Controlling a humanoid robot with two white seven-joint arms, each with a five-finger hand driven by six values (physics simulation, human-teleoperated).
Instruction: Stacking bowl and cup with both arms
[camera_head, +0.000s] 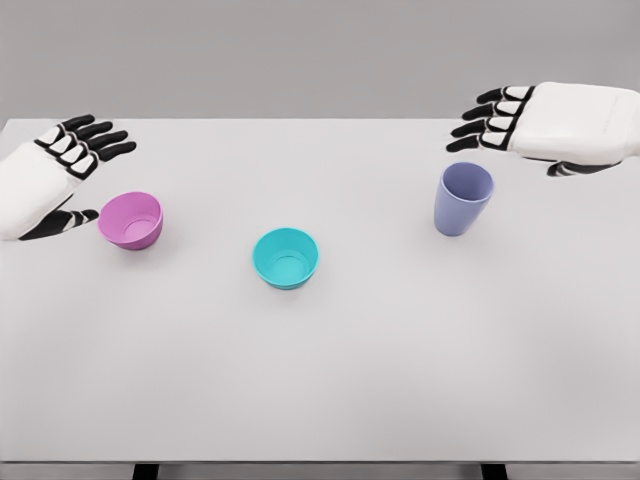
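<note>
A pink bowl sits on the white table at the left, upright on its base. A teal bowl stands upright near the middle. A lilac cup stands upright at the right. My left hand is just left of the pink bowl, fingers spread above its rim and thumb low beside it, holding nothing. My right hand hovers above and right of the cup, fingers extended and apart from it.
Only the two bowls and the cup stand on the table. Its front edge runs along the bottom of the view, and a grey wall lies behind the far edge.
</note>
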